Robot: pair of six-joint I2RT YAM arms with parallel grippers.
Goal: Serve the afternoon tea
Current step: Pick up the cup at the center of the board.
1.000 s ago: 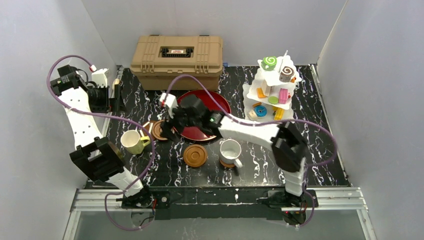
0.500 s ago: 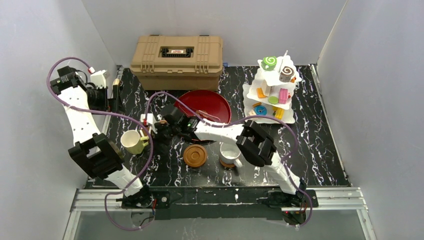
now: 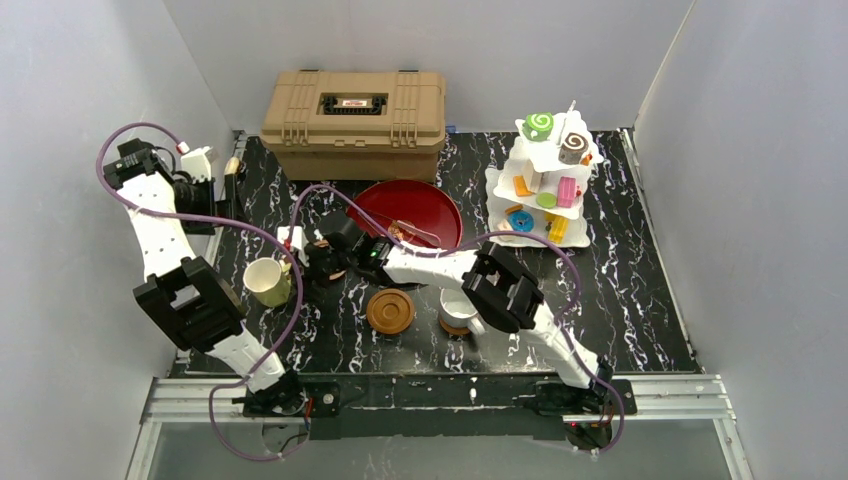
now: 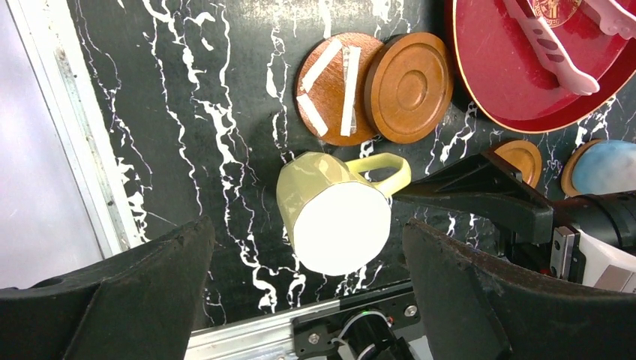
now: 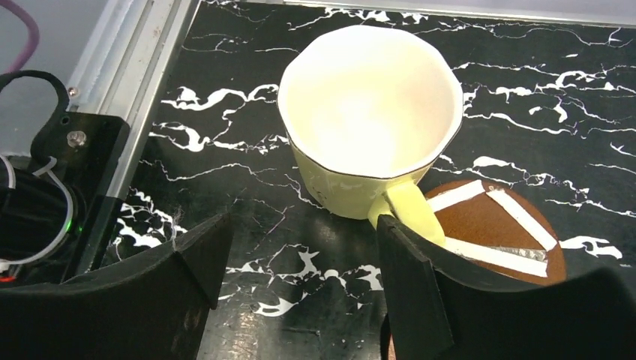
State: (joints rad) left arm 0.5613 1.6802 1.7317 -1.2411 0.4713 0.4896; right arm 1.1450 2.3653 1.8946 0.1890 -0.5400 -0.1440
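The pale yellow mug (image 3: 266, 282) stands upright at the left of the table, its handle (image 5: 409, 210) pointing towards the middle. My right gripper (image 5: 304, 232) is open and low beside it. Its right finger (image 5: 412, 292) sits just short of the handle, and nothing lies between the jaws. My left gripper (image 4: 309, 232) hangs open high above the mug (image 4: 337, 217). Beside the handle lie two brown coasters, one upside down with white tape (image 4: 330, 90), the other face up (image 4: 409, 86). The white mug (image 3: 460, 305) sits on a coaster, and another coaster (image 3: 390, 310) lies bare. Toy pastries fill the white tiered stand (image 3: 545, 180).
A red plate (image 3: 410, 210) with pale tongs (image 4: 555, 52) on it lies mid-table. The tan toolbox (image 3: 353, 108) stands at the back. A metal rail (image 5: 142, 67) runs along the table's left edge, close to the yellow mug.
My right arm has swung left from the red plate to the yellow mug, and its jaws have narrowed a little. The left arm has barely moved.
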